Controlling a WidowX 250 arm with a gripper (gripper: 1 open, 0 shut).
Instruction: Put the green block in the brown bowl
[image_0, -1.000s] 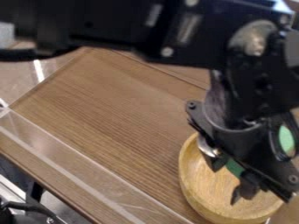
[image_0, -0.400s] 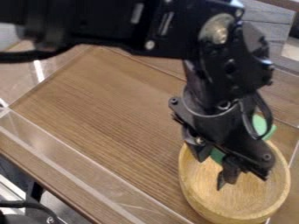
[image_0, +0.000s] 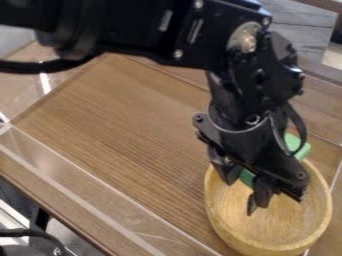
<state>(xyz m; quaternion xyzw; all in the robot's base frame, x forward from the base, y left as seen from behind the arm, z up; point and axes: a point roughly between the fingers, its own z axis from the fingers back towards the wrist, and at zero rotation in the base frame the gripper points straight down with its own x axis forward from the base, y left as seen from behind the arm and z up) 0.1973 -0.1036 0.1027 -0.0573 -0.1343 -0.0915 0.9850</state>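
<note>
A broad wooden table (image_0: 120, 110) with straight grain fills the view, a pale edge strip running along its near side. The black arm (image_0: 174, 35) reaches across it. Below sits the brown bowl (image_0: 301, 228) at the table's near right. The gripper (image_0: 267, 185) hangs over the bowl, jaws pinching the green block (image_0: 289, 148), held above the bowl's hollow.

Brown bowl (image_0: 297, 222) light tan, grained; green block (image_0: 299, 149) matte green; end effector (image_0: 269, 191) black; table (image_0: 120, 120) brown woodgrain.
</note>
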